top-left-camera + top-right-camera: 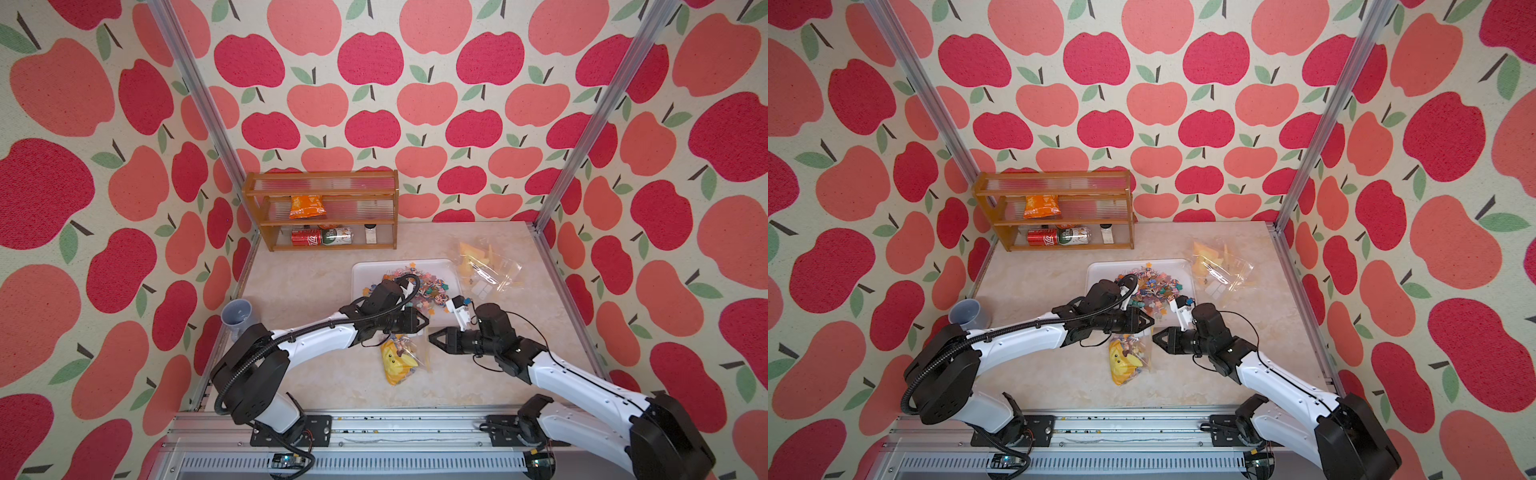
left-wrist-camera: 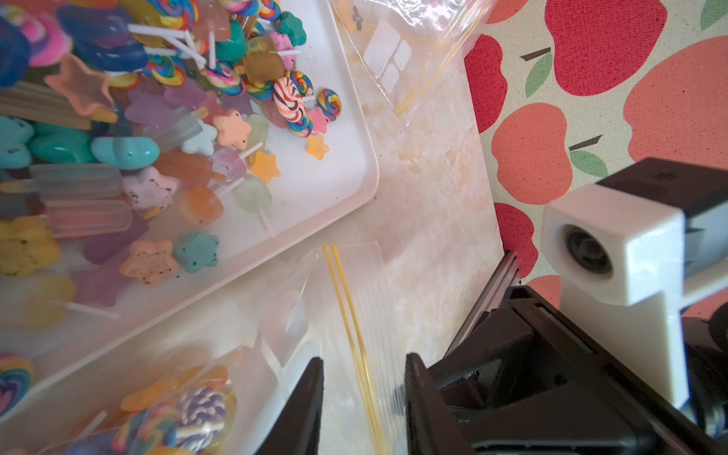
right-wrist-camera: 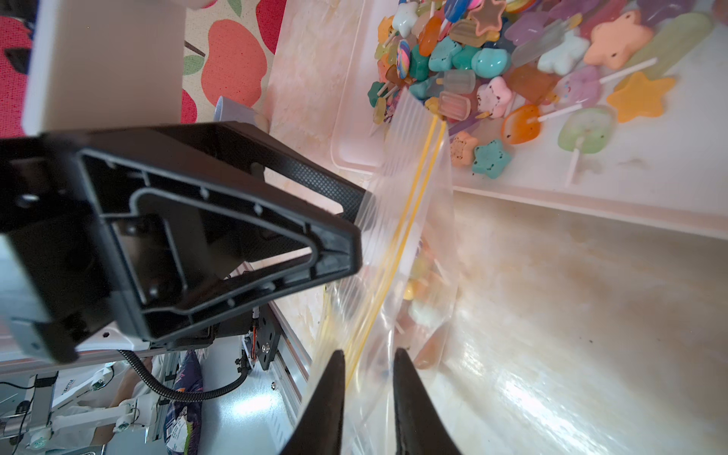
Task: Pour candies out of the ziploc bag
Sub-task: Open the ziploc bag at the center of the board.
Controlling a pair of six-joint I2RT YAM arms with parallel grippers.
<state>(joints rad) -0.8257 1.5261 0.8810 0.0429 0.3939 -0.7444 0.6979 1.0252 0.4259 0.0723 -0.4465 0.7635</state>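
A clear ziploc bag (image 1: 402,354) (image 1: 1130,353) with a yellow zip strip sits at the near edge of the white tray (image 1: 360,276). It holds a yellow object and a few candies (image 2: 197,405). Many more candies (image 1: 424,284) (image 3: 532,59) are heaped in the tray. My left gripper (image 1: 427,322) (image 2: 364,358) reaches in from the left. The bag's ribbed rim (image 2: 354,299) runs between its jaws, which stand a little apart. My right gripper (image 1: 430,336) (image 3: 368,354) faces it from the right, its jaws narrow with the bag's plastic (image 3: 413,205) between them.
A second, flat ziploc bag (image 1: 488,270) lies right of the tray. A wooden shelf (image 1: 257,208) at the back holds an orange packet (image 1: 306,207) and cans (image 1: 322,237). A grey cup (image 1: 239,316) stands at the left edge. Metal posts frame the table.
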